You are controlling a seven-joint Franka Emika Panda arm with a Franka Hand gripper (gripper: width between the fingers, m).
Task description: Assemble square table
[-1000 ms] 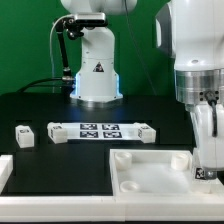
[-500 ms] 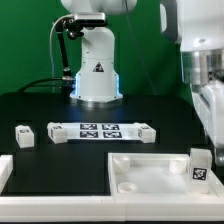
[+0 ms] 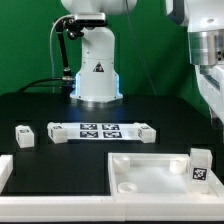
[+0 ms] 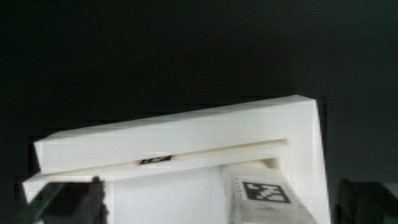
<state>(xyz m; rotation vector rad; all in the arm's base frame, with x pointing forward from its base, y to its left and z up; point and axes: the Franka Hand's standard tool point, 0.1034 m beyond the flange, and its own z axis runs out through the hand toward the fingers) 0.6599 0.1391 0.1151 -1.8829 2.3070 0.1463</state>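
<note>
The white square table slab [image 3: 150, 172] lies upside down at the front of the black table, raised rim up. One white leg block [image 3: 200, 166] with a black-white tag stands upright in its corner at the exterior view's right. Another small leg block [image 3: 24, 136] lies far off at the exterior view's left. My gripper [image 3: 213, 100] hangs above the standing leg, well clear of it and partly cut off by the frame edge. In the wrist view the slab [image 4: 196, 135] and the tagged leg [image 4: 267, 195] lie below my gripper [image 4: 210, 208], whose dark fingers [image 4: 54, 200] stand wide apart and empty.
The marker board [image 3: 100, 131] lies flat in the middle of the table. The robot base [image 3: 97, 75] stands behind it. A white border rail [image 3: 5, 172] lies at the front on the exterior view's left.
My gripper has risen from the slab's corner at the exterior view's right, leaving the leg block standing there on its own.
</note>
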